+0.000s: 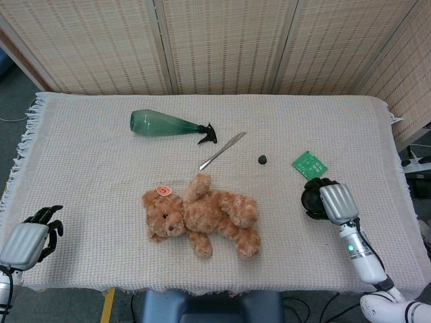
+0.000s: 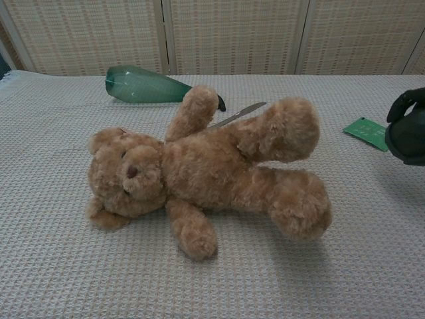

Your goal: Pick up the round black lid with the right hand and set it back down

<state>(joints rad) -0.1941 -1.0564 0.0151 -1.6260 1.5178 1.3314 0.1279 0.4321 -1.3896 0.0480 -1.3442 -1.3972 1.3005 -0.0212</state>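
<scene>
My right hand (image 1: 330,200) is at the right side of the table and grips the round black lid (image 1: 311,200), lifted clear of the cloth. In the chest view the lid (image 2: 406,137) hangs at the right edge with the dark fingers (image 2: 402,103) curled over its top, in front of the green card (image 2: 366,133). My left hand (image 1: 30,236) is held above the table's front left corner, fingers curled with nothing in them; the chest view does not show it.
A brown teddy bear (image 1: 202,217) lies in the middle front. A green spray bottle (image 1: 168,124), a butter knife (image 1: 222,150) and a small dark knob (image 1: 262,159) lie further back. The green card (image 1: 310,165) sits just behind my right hand. A woven cloth (image 1: 101,168) covers the table.
</scene>
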